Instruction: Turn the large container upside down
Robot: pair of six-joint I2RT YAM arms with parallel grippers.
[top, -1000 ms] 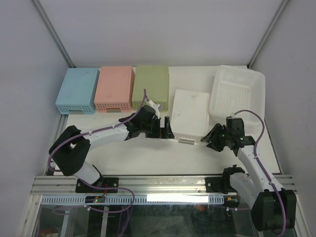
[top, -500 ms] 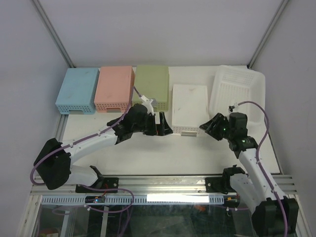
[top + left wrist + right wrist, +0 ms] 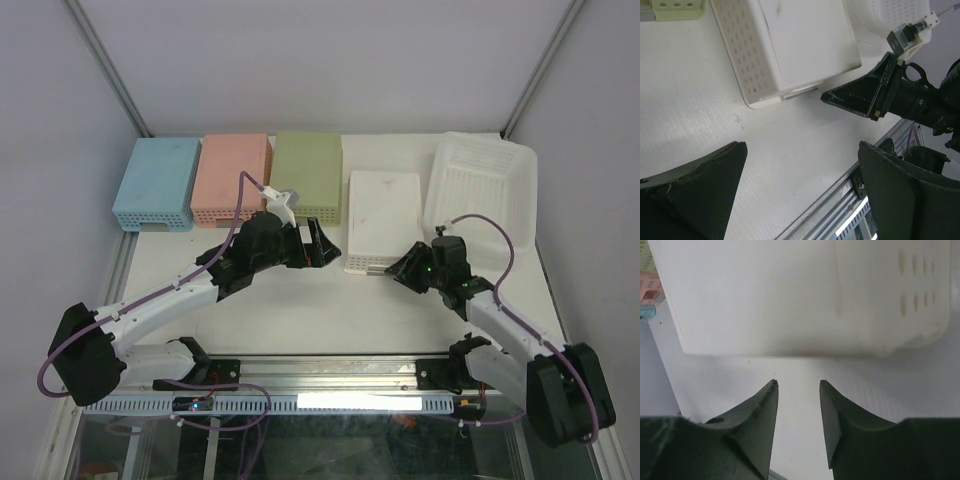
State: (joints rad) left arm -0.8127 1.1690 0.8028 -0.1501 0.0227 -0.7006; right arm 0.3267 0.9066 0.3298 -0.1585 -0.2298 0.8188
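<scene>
While the white perforated plastic container [image 3: 382,215] is lying bottom-up on the bench [image 3: 300,310] overhead, the left gripper [image 3: 322,245] is hovering at its eight o'clock and the right gripper [image 3: 400,270] at six. From the left wrist, its jaws are gaping wide, empty. From the right wrist, narrow empty jaws are facing the container's wall; any forward drift risks shoving it.

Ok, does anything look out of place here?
Only the large basket at far right: it sits open side up, while the blue bin, pink bin, green bin and small white bin all lie bottom up.
</scene>
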